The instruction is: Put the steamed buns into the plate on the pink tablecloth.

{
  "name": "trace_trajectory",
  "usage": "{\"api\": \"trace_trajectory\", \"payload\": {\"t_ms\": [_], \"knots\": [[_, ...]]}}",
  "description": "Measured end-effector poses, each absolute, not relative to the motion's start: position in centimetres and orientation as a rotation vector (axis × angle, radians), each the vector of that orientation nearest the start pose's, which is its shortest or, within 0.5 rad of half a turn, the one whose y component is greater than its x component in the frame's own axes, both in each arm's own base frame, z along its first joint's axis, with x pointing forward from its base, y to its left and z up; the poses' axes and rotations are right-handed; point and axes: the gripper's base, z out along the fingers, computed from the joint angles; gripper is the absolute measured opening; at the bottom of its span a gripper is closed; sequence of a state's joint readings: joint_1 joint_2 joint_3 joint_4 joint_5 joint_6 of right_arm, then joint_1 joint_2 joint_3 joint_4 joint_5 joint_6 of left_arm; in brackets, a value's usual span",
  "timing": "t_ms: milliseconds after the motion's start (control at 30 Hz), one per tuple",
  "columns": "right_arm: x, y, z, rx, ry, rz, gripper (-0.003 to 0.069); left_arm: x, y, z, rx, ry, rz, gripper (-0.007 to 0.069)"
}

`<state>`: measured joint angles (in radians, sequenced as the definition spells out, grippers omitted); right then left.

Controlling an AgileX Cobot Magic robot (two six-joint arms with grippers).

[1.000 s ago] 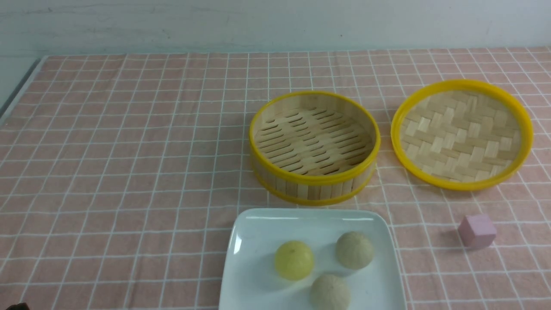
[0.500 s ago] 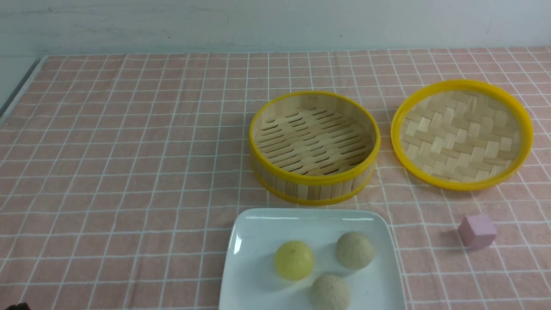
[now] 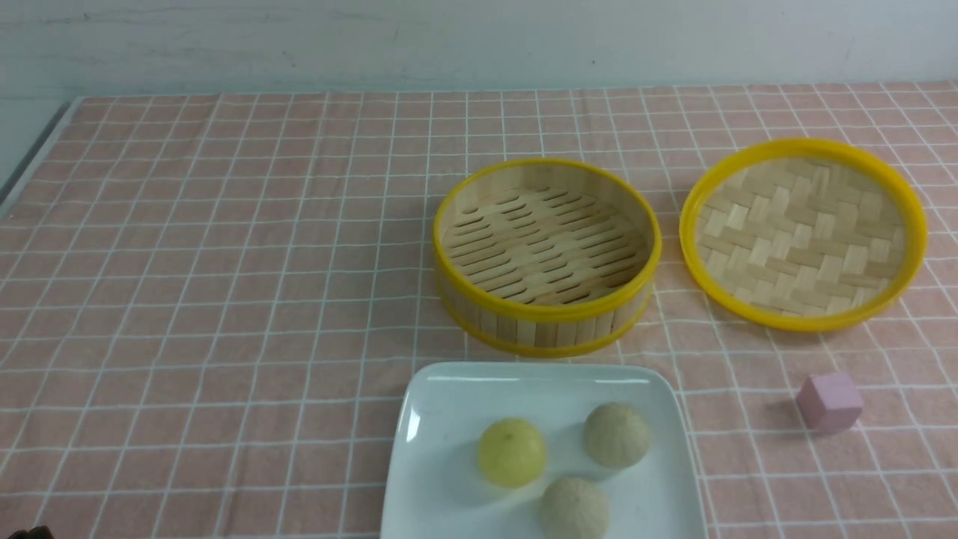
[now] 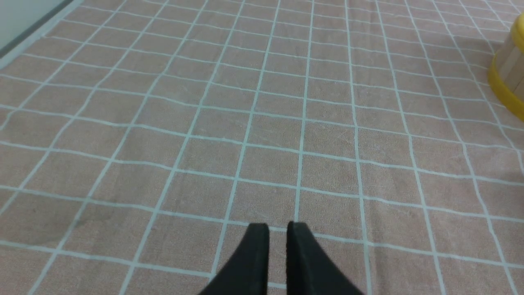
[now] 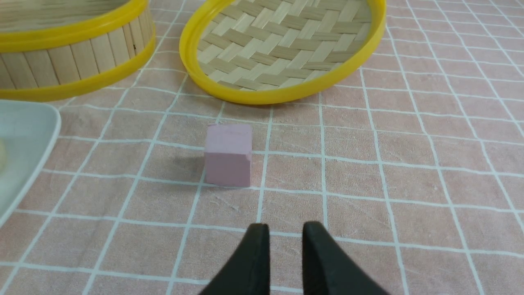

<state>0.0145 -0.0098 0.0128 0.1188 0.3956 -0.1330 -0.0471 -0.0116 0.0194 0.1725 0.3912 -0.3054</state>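
Three steamed buns lie in the white plate (image 3: 449,397) at the near edge of the pink tablecloth (image 3: 224,262): a pale yellow one (image 3: 512,452) and two greyish-beige ones (image 3: 616,435) (image 3: 574,507). My left gripper (image 4: 278,229) hovers over bare cloth well to the left of the plate, its fingers a narrow gap apart with nothing between them. Over the cloth on the plate's right, my right gripper (image 5: 285,231) is open and empty, just short of the pink cube (image 5: 228,155). The plate's corner (image 5: 24,131) shows in the right wrist view.
An empty bamboo steamer basket (image 3: 546,326) stands behind the plate, and its woven lid (image 3: 802,233) lies upturned to the right. The pink cube (image 3: 829,402) sits right of the plate. The table's left edge runs past the cloth at the far left.
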Motion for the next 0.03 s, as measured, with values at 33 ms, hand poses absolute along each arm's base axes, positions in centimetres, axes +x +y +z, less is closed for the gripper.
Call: {"api": "trace_trajectory", "payload": {"t_ms": [33], "knots": [[5.18,0.49,17.41,-0.067,1.878,0.037,0.0149,5.22,0.35,17.27,-0.137,1.872,-0.071,0.0099]]}}
